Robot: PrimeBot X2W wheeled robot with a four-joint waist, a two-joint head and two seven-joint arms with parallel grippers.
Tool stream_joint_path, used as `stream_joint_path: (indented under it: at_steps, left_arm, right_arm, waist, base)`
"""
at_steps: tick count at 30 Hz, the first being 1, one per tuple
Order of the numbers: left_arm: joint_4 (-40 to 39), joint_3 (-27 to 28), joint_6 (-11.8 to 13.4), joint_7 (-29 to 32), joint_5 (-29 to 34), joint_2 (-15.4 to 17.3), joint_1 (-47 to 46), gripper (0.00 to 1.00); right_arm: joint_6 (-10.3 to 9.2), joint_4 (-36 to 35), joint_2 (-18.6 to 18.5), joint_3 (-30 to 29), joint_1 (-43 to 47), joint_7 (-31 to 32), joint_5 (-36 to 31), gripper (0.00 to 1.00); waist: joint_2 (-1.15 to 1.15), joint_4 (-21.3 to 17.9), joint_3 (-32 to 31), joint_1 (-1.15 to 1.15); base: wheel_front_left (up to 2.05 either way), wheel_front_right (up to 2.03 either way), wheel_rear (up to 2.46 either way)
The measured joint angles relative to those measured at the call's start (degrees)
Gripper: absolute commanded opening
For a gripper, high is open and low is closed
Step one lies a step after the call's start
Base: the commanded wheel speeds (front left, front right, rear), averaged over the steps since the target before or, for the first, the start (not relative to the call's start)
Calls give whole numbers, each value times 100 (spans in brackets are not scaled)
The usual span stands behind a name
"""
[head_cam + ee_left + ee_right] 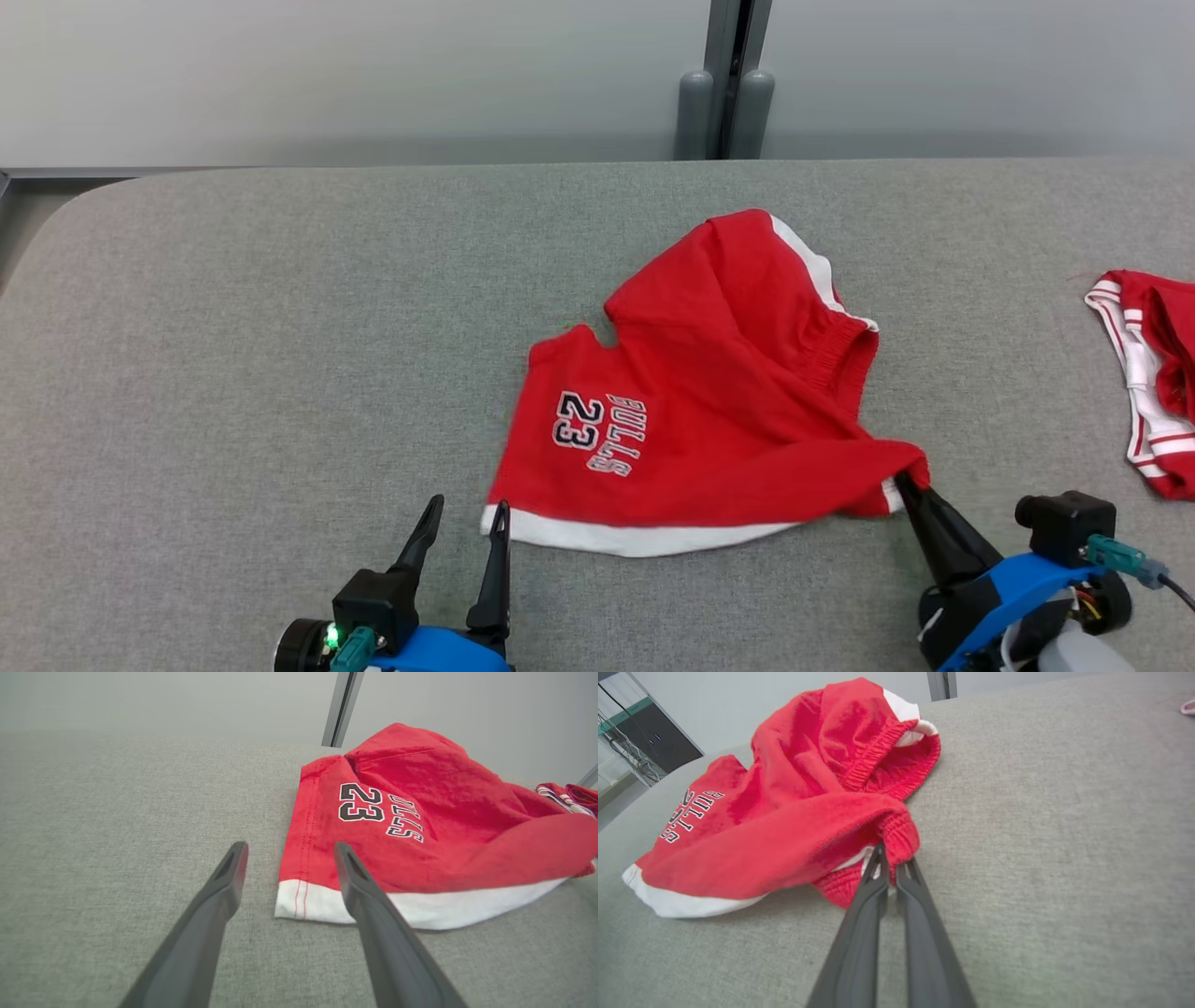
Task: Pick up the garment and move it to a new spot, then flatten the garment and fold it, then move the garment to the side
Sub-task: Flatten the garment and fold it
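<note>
Garment [709, 392]: red shorts with white trim, being observed crumpled near the middle of the grey counter [233, 373]. The white-banded hem is turned toward the robot, and the elastic waistband is bunched up at the far right.

Right pincer [906, 483]: being held clamped on the near-right corner of the garment. The fingers are pressed together, with red cloth gathered at the tips.

Left pincer [470, 506]: being held with fingers apart, nothing between them, just beside the near-left hem corner. Whether its inner finger is touching the white band cannot be told; probably not.

Key relation: the near hem's long axis is running left to right, from one pincer to the other. The garment is lying ahead and to the left of the right pincer. The free hem corner is nearer the left arm.

Judgement: the pick-up step is being begun. A one-corner lift is likely to leave the cloth hanging in a bunch.

Lettering [599, 432]: "BULLS" and "23", dark with pale outline, being read sideways in the head view.

Another red-and-white cloth [1148, 373] is lying at the counter's right edge, well apart.
</note>
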Motion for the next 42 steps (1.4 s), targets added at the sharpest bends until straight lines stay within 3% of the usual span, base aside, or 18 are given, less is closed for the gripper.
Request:
stream_joint_path:
  at_steps: [1,2,12,23,27,35,42]
  left_arm:
    - [15,0,-1,-1,1,1,0,100]
    - [30,-1,-1,-1,1,1,0,100]
    - [87,29,-9,-1,51,1,-8,100]
    - [166,79,-45,-1,46,1,-61,100]
    - [327,119,63,0,47,1,-71,100]
    - [702,227,332,-1,118,1,-152,100]
    - [1102,127,221,-25,27,1,-230,100]
  right_arm:
    - [0,115,-69,21,-35,58,-7,14]
    - [0,232,-126,46,-68,113,-38,100]
    - [0,758,14,-258,-410,-119,-1012,100]
    - [0,-463,210,-926,240,-135,-1933,100]
    - [0,-764,356,-1183,469,-136,-2167,100]
    - [0,-900,590,-1308,612,-136,-2308,100]
    - [0,-903,641,-1341,610,-136,-2331,100]
  waist:
    - [0,1,15,0]
    - [0,4,27,0]
    - [0,-24,55,0]
    - [0,-341,-6,0]
    - [0,-475,-15,0]
    - [0,-620,37,0]
    - [0,-659,107,1]
  base:
    - [0,0,0]
    - [0,0,0]
    - [0,0,0]
    - [0,0,0]
    - [0,0,0]
    - [0,0,0]
    - [0,0,0]
